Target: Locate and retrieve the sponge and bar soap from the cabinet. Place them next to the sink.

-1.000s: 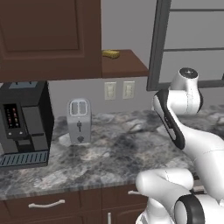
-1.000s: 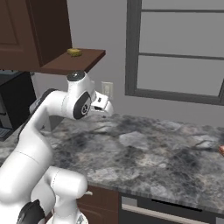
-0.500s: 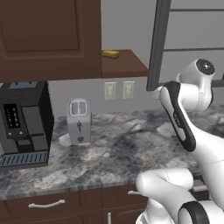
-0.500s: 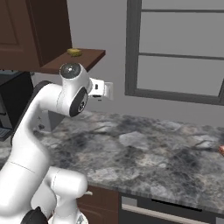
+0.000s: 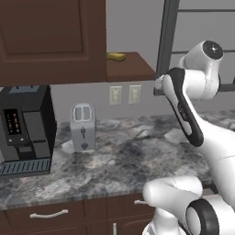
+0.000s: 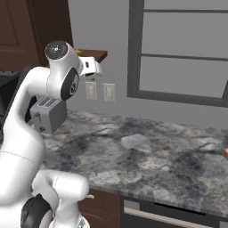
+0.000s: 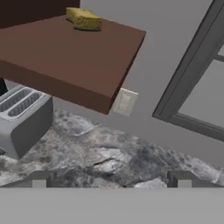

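The claw [image 7: 111, 179] hangs open and empty in the air, its two dark tips well apart, just off the outer edge of the cabinet [image 5: 50, 41] shelf board and a little above it. The sponge [image 7: 84, 19] lies flat on that shelf board, at the back near the wall, well clear of the claw. Under the shelf, a silver toaster [image 5: 83, 126] and a black coffee machine [image 5: 25, 128] stand on the mottled stone desk [image 5: 124, 160], with two wall outlets [image 5: 125, 94] just below the shelf's edge.
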